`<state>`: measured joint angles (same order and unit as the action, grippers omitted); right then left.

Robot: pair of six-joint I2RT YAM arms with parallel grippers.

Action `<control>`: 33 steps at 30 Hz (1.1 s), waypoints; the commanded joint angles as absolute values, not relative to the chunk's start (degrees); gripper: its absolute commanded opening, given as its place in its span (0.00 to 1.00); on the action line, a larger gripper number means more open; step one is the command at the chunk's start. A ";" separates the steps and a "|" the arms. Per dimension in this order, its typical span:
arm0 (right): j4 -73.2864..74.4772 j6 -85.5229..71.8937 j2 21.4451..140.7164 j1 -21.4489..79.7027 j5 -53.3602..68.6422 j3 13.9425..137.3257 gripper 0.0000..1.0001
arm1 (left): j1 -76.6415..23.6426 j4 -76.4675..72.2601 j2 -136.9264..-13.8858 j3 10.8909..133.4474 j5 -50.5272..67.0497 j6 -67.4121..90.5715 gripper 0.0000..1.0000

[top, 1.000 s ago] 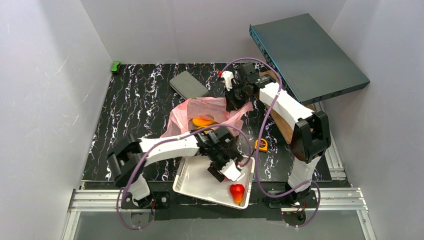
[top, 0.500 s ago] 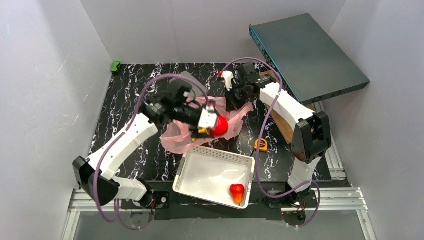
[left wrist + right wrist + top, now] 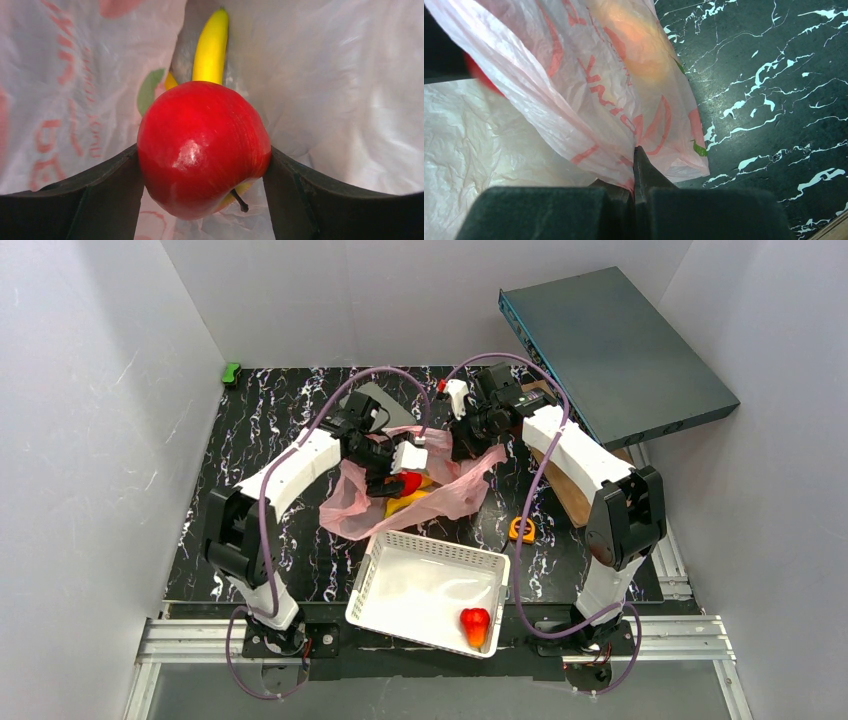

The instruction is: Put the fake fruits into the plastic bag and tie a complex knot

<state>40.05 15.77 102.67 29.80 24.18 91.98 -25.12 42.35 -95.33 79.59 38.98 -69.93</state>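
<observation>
Within the last second the left gripper point(image 3: 405, 481) had swung from over the white lattice basket point(image 3: 430, 545) to the mouth of the thin, crinkly pink plastic bag point(image 3: 350, 508), bringing the glossy red plastic apple point(image 3: 202, 150) with it. Now the apple sat clamped between its dark fingers, the jaws spread wide around it. It was already inside the bag's opening (the left wrist view showed film on both sides). Deeper in lay the yellow plastic banana point(image 3: 210, 47), and from above the orange-yellow mango point(image 3: 412, 505) showed just beside the apple. The right gripper point(image 3: 636, 165) was pinched together on the bag's edge, holding the far side of the mouth up off the black marbled worktop point(image 3: 270, 440). The apple had not been let go, so by my reading the drop was the step in hand. One small red pointed fruit point(image 3: 474, 625) lay in the basket's near corner, leaving one more fetch, and tying had not begun.
</observation>
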 commanded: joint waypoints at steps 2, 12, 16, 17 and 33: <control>38.55 15.46 101.43 29.89 24.50 93.30 0.01 | -24.43 36.34 -97.41 76.16 32.40 -75.52 0.51; 38.67 15.60 103.57 29.55 24.22 94.92 0.01 | -24.46 44.99 -91.13 80.14 43.19 -73.39 0.98; 38.84 16.05 103.84 29.41 24.31 95.01 0.01 | -24.39 46.33 -88.66 83.28 47.13 -69.85 0.98; 38.96 16.16 103.84 29.36 24.29 95.09 0.01 | -24.35 46.17 -88.20 84.49 48.11 -68.10 0.98; 39.25 15.78 105.11 28.92 25.23 95.26 0.01 | -48.25 48.36 -81.31 77.38 58.24 -67.96 0.77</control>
<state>40.07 15.64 105.10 29.21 24.16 93.06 -43.00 47.33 -80.86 81.89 55.59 -66.74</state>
